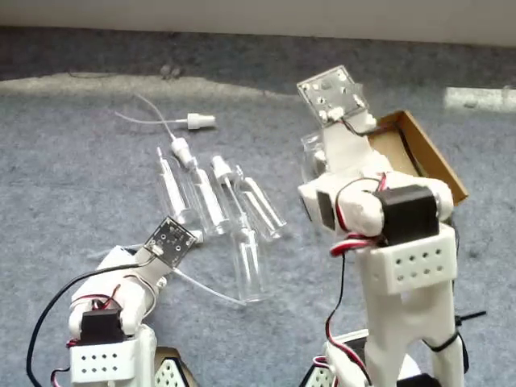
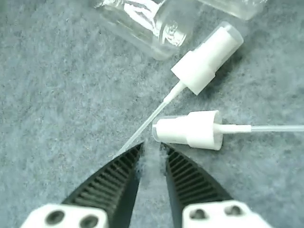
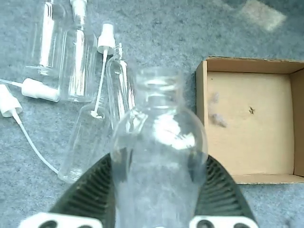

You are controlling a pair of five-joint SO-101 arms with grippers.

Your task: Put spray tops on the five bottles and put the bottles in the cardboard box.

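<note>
The left pincer (image 2: 152,148) has its jaws a little apart, gripping nothing. Its tips are just near a white spray top (image 2: 190,129) lying on the grey tabletop (image 2: 57,85). A second spray top (image 2: 206,59) lies just past it. In the high view, four clear bottles (image 1: 246,258) lie on their sides in the middle, long sides running mostly near to far. The right pincer (image 3: 159,164) is clamped on one more bottle (image 3: 159,123), whose open neck points away from the wrist. Right of it sits the cardboard box (image 3: 202,90), with a few small specks on its brown floor.
</note>
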